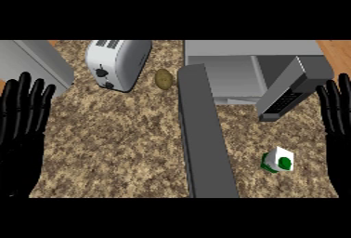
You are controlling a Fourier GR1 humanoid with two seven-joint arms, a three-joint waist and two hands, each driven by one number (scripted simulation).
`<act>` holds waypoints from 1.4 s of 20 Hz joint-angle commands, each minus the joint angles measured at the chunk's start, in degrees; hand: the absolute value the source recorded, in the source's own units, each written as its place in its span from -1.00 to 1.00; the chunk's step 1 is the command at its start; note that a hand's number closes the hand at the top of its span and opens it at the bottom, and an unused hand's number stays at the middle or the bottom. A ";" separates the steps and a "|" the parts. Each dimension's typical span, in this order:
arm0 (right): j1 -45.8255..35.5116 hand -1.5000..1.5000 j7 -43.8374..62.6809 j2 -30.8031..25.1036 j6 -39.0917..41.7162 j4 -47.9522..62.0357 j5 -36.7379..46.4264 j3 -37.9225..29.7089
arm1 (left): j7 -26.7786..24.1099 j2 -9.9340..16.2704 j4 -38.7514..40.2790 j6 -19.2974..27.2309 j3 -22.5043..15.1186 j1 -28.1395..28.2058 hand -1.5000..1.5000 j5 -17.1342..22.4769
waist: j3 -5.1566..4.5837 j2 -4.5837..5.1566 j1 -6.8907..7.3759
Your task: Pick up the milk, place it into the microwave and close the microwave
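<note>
At the far left the black left hand [24, 125] stands with its fingers straight and spread, holding nothing, over the edge of the speckled brown granite bench [116, 135]. Just beyond its fingertips a plain grey box-shaped appliance [37, 62] cuts across the corner. Further to that hand's right stands a white and silver two-slot toaster [116, 62], and just beside the toaster lies a small brown oval potato [163, 78]. Next comes the long dark grey microwave door [204, 139], swung wide open across the bench, with the grey open-fronted microwave [254, 69] behind it. The small white milk carton with a green round mark [278, 161] sits on the bench between the door and the right hand, near that hand and apart from it. The black right hand [337, 121] stands at the right edge, fingers straight and empty
</note>
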 commanded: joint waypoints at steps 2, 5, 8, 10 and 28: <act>1.52 -1.00 5.03 1.46 -2.89 -6.97 4.04 2.12 | 3.23 0.15 -2.05 1.28 0.15 -1.85 -1.00 -2.35 | 0.28 1.00 0.48; 5.90 -1.00 -1.30 5.36 -5.05 -4.97 8.41 6.54 | 7.43 -1.58 -5.63 5.01 -2.95 0.25 -1.00 -8.35 | 0.31 0.99 0.56; 6.01 -1.00 4.02 5.25 0.76 -5.29 -2.40 10.50 | 4.95 -5.36 -3.78 5.18 -3.42 5.95 -1.00 -2.01 | 0.31 0.94 1.13; 9.43 -1.00 7.52 5.50 -1.61 -11.26 0.22 16.14 | 6.15 -5.43 -4.47 5.09 -4.79 6.88 -1.00 -1.55 | 0.26 0.85 0.50; 13.17 -1.00 -2.57 5.55 -10.28 -2.62 5.08 12.27 | -8.01 -2.88 -6.74 -2.80 -2.20 25.25 -1.00 5.83 | 0.28 1.02 0.79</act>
